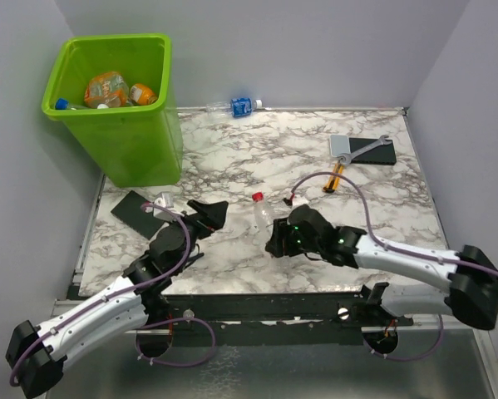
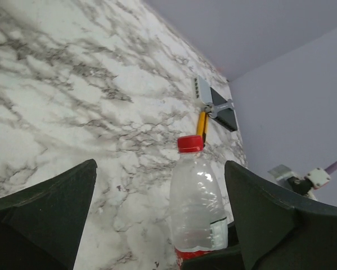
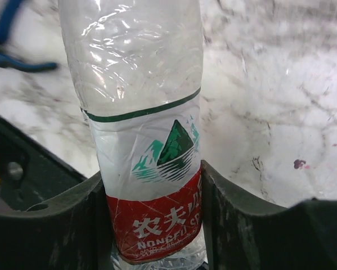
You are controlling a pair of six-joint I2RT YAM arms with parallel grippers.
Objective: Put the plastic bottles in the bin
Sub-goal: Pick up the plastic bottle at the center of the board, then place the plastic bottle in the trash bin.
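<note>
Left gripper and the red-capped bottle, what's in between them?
Just bare marble tabletop separates the left gripper from the bottle, shown in the top view.

A lime-green bin (image 1: 136, 141) is seen at the far left corner of the worktop (image 1: 257, 158), with orange bottles (image 1: 115, 90) lying inside. A blue-labelled clear bottle (image 1: 236, 106) is laid along the far edge. A red-capped bottle (image 1: 262, 211) is gripped at its base by the fingers of the right gripper (image 1: 275, 239). The left gripper (image 1: 211, 218) is spread wide nearby.
</note>
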